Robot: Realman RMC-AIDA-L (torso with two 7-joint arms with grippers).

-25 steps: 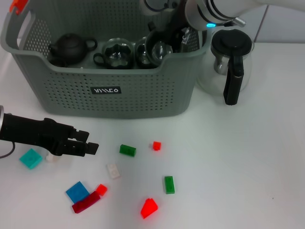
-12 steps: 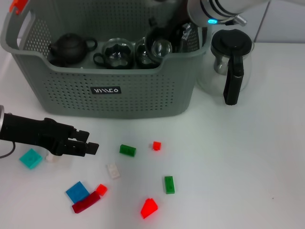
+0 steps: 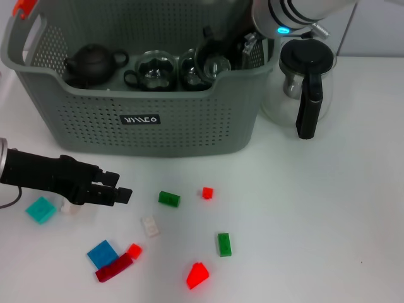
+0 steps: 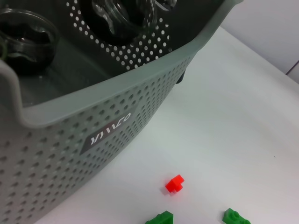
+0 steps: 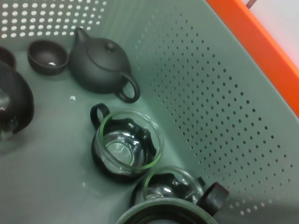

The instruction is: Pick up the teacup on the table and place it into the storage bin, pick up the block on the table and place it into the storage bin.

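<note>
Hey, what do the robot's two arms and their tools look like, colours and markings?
The left arm's tool is matte black and blocky, with squared black fingers on a black forearm; a thin dark cable trails beside it. The right arm is glossy white, ringed with black bands, with a small cyan light. Its tool is hidden over the grey perforated plastic basket.

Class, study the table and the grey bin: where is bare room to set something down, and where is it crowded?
Bare table lies on the right, below the glass jug and right of the green block. Inside the storage bin, some floor is bare near the black teapot. Crowded: the blocks beside the left gripper, and the glass teacups under the right arm.
</note>
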